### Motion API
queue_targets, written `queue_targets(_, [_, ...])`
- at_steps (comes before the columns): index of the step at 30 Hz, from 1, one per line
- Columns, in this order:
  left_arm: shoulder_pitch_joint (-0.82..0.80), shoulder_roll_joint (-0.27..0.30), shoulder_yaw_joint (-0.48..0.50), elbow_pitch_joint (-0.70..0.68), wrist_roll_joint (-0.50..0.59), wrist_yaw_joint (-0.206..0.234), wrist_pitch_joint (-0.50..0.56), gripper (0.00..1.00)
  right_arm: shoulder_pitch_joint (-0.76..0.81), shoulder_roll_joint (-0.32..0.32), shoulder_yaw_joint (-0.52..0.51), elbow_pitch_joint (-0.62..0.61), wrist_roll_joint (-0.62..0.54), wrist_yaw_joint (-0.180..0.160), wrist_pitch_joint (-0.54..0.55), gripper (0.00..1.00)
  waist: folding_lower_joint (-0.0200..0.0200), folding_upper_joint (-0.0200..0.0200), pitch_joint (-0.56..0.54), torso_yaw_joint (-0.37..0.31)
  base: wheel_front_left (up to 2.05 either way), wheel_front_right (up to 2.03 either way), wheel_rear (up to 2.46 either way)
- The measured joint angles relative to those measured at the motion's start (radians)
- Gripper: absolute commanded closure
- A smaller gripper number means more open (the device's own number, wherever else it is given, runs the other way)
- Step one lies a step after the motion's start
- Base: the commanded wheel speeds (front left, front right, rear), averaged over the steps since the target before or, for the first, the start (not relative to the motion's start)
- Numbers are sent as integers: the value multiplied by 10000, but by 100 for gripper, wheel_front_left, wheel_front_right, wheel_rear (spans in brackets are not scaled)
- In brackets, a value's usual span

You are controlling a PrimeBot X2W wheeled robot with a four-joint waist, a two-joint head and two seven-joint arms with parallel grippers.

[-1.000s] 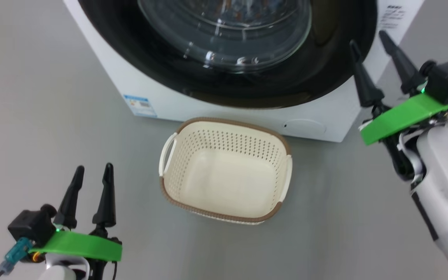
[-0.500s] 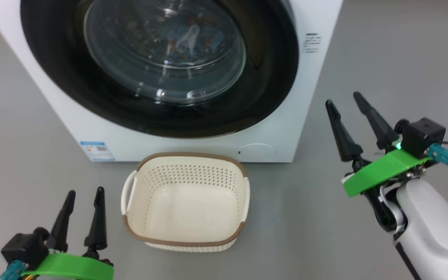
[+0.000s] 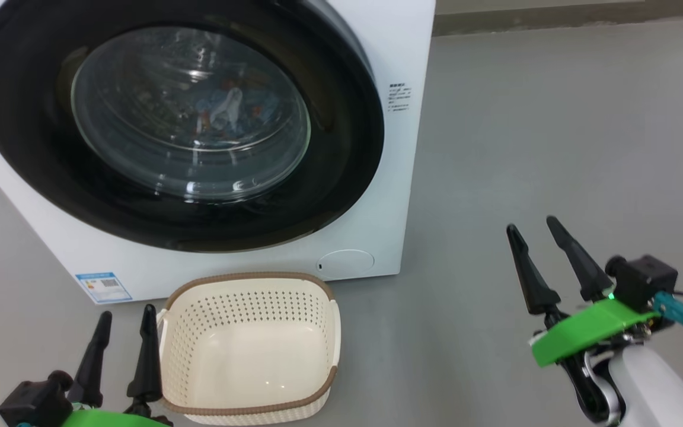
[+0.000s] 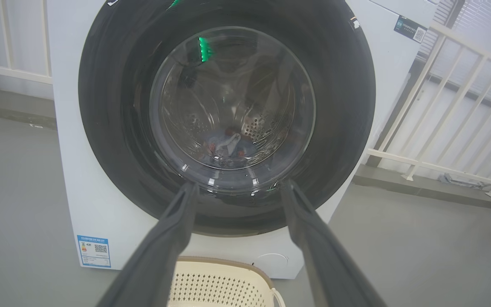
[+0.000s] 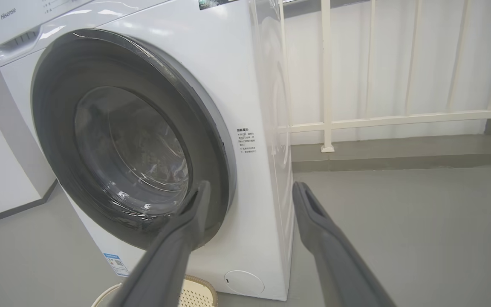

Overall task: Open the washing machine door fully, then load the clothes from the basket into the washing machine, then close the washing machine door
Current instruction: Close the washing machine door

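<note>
Washing machine door (image 3: 178, 127) sits shut on the washing machine (image 3: 404, 53). Clothes (image 3: 223, 112) lie inside it; the basket (image 3: 246, 279) stands empty before it. Left gripper (image 3: 127, 312) and right gripper (image 3: 531, 224) are spread, holding nothing. Closing step judged done; only withdrawal is called for.

1. One washing machine (image 3: 404, 178), with one washing machine door (image 3: 341, 148).
2. One basket (image 3: 246, 276).
3. Two grippers: left gripper (image 3: 128, 311), right gripper (image 3: 530, 224).
4. One blue label sticker (image 3: 103, 286).
5. Clothes (image 3: 229, 110) inside: one heap, too jumbled to count the garments.
</note>
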Motion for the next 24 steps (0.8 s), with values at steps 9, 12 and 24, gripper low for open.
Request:
queue_targets(9, [227, -157, 19, -215, -2, -8, 0, 0, 1056, 194, -598, -326, -529, 0, 0, 0, 0, 0, -182, -172, 0, 0, 0])
queue_targets(12, [227, -176, 21, -253, -2, -8, 0, 0, 1081, 268, -779, -401, -550, 0, 0, 0, 0, 0, -200, -197, 0, 0, 0])
queue_targets(24, [228, -188, -2, -253, 92, -8, 0, 0, 1264, 401, -869, -435, -736, -2, 0, 0, 0, 0, -170, -83, 0, 0, 0])
